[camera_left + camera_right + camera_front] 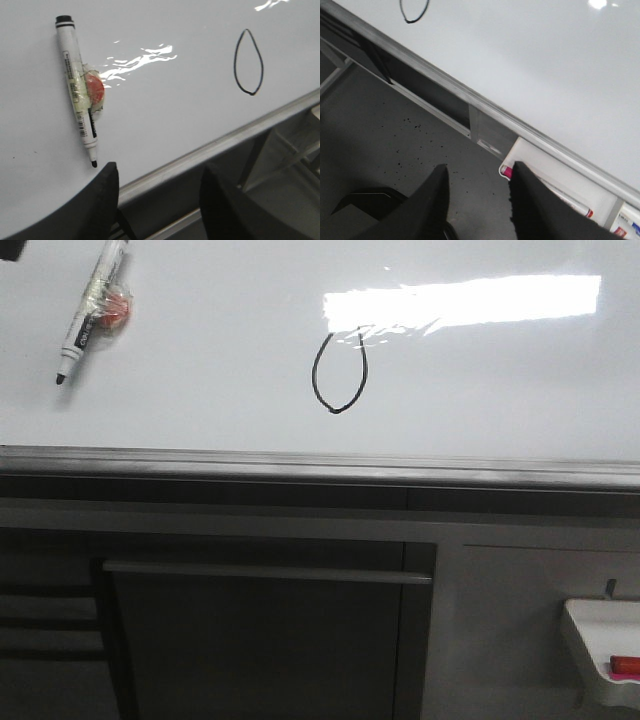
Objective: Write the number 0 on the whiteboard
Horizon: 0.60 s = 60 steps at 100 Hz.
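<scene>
You see the whiteboard [200, 350] lying flat, its grey metal edge strip [320, 465] running along the near side. Take the number 0 [339, 370] as your landmark: a thin black oval, taller than wide, pointed at its lower end, just below the bright light reflection [460, 300]. Well to the left of the 0 lies the marker [90, 308], uncapped, tip toward the edge strip, with a red round piece [115, 308] taped to its barrel. Your left gripper [157, 200] hangs over the edge strip near the marker's tip, jaws spread wide, holding nothing. Your right gripper [477, 200] is also spread and empty, off the board to the right of the 0, above a small white tray [555, 185].
</scene>
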{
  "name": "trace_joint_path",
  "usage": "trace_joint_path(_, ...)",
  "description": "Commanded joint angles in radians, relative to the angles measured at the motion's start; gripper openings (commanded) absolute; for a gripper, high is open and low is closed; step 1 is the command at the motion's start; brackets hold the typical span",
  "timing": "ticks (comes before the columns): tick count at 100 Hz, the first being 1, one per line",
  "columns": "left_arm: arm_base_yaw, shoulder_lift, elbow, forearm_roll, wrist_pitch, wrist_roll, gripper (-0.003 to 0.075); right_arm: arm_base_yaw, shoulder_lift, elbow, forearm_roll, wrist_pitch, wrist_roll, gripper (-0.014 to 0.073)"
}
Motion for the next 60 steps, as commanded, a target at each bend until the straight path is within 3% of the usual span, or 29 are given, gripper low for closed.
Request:
trace_joint_path(1,0.004,-0.082,-0.05,0.041,0.044,-0.057,0.0344,-0.051,-0.021,0.026,-0.001,-0.081,0.054,0.0259)
trace_joint_path(9,0.004,-0.142,-0.055,0.134,0.086,-0.156,0.0344,-0.087,-0.042,0.088,0.001,-0.147,0.118,0.0259)
trace_joint_path(34,0.057,-0.258,-0.048,0.509,0.249,-0.66,0.0344,-0.122,-0.139,0.218,0.029,-0.251,0.31,0.0259)
trace_joint_path(45,0.074,-0.301,-0.005,0.503,0.209,-0.681,0.0344,-0.122,-0.222,0.271,0.03,-0.32,0.308,0.0259)
trace_joint_path(60,0.074,-0.381,0.097,0.484,0.019,-0.681,0.0344,-0.122,-0.368,0.364,0.028,-0.47,0.252,0.0259)
